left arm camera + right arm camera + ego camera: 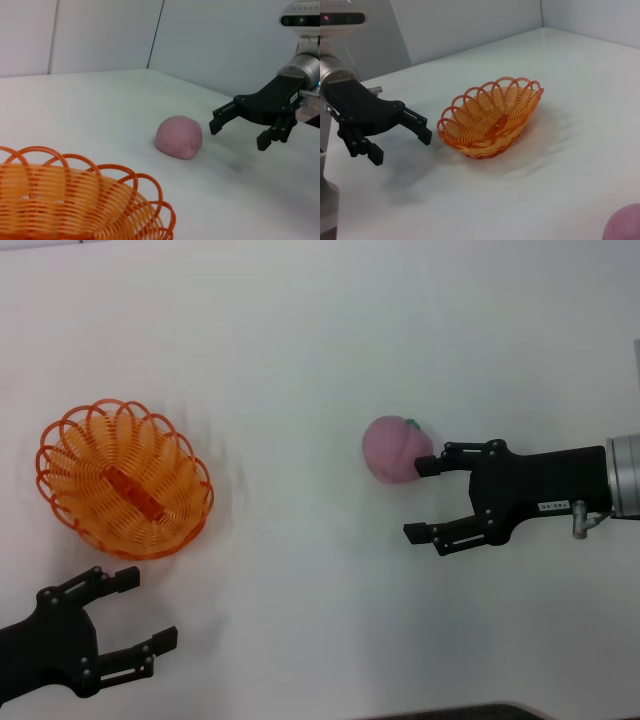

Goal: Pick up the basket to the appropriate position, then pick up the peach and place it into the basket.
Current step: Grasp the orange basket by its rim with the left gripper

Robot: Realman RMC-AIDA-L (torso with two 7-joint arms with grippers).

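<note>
Right gripper [424, 500] reaches in slanting downward, jaws spread, one fingertip at the peach [394, 449]. Left gripper [148, 610], also spread, sits near the basket [124, 479].

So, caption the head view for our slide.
Open right pincer beside the peach; open left pincer near the basket.

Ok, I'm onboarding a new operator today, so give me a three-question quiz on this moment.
1. True or false: the peach lies inside the basket.
2. Which gripper is nearest the peach? A) left gripper B) right gripper
3. Fill in: both grippers' fingers are ____.

Key: 1. False, it lies on the table, apart from the basket. 2. B, with one fingertip right beside the fruit; the left gripper sits near the basket. 3. Open.
</note>
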